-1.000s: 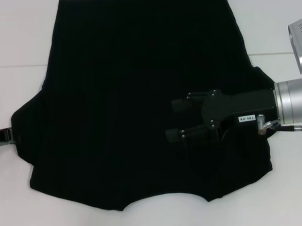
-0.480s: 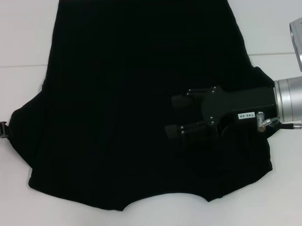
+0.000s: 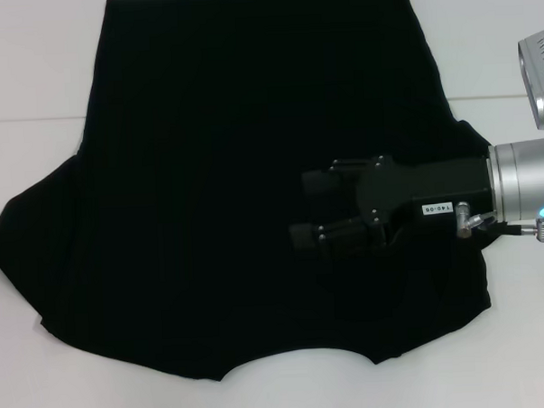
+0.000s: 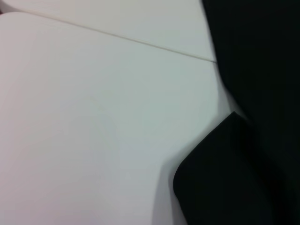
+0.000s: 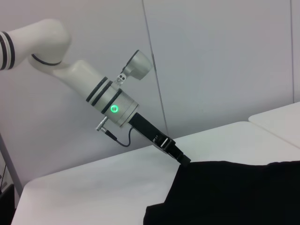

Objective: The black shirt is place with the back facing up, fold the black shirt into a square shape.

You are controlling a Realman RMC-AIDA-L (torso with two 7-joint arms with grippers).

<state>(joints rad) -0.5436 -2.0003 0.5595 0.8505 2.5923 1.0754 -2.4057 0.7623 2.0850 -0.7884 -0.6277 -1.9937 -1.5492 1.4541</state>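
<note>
The large black soft-fabric shirt (image 3: 253, 187) lies mostly flat, no square fold finished; the right gripper (image 3: 307, 210) hovers open above it; the left gripper (image 5: 180, 158) touches the sleeve edge, grip unclear.

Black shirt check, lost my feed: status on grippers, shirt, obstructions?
Right gripper open, over shirt's right half. Left gripper at left sleeve edge, grip unclear. Black shirt flat, unfolded. Nothing in the way.

The white table (image 3: 513, 356) carries the black shirt (image 3: 209, 216).
</note>
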